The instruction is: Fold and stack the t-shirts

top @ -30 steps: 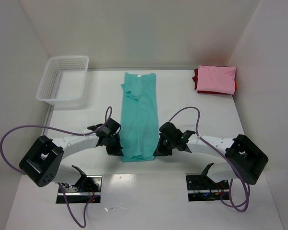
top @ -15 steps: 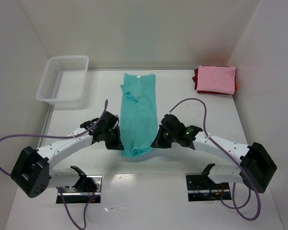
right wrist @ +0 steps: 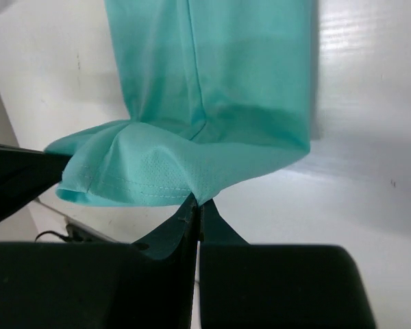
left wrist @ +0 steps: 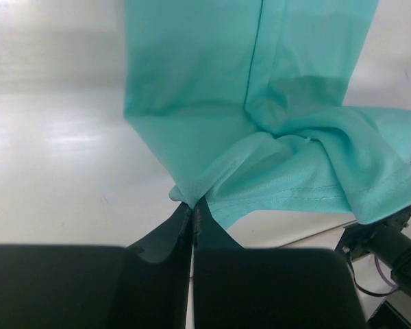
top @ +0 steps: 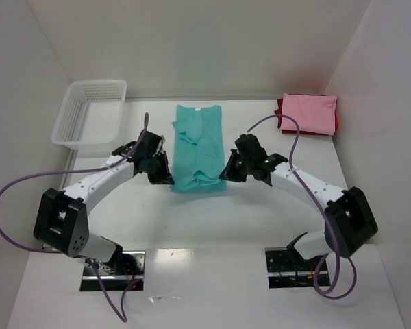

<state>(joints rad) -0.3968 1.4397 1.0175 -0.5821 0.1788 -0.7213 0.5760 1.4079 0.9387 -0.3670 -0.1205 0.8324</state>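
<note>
**Item 1: teal-green t-shirt** (top: 197,145)
- Location: middle of the table (top: 212,226), laid lengthwise as a narrow strip, collar end toward the far wall. The near hem is raised off the surface and doubled back over the body, sagging in a soft bulge between the two arms.
- Material, as judged: thin knit, light, wholly limp. It holds no shape of its own, bunches at each pinch and droops wherever unsupported. Not fragile. Likely to slide easily on the glossy tabletop, so the lower layer may creep if dragged.
- Hold points: the two hem corners. The stitched hem band is the thickest, least stretchy part. The strip appears to be folded in several layers, so a pinch ought to catch them all or the fold will come apart.

**Item 2: left gripper** (left wrist: 192,209)
- Jaws pressed together on the shirt's left hem corner; the cloth fans out directly from the fingertips.

**Item 3: right gripper** (right wrist: 198,204)
- Jaws likewise clamped tight, on the right hem corner, with the stitched edge hanging just beyond the tips.

**Item 4: pink t-shirt** (top: 308,113)
- Folded rectangle in the far right corner, lying on top of item 5. Soft, but compact enough when folded to serve as a stack base.

**Item 5: red t-shirt** (top: 279,114)
- Under the pink one; only its edges show.

**Item 6: basket** (top: 96,83)
- White mesh, far left, well apart from the shirts.
</note>
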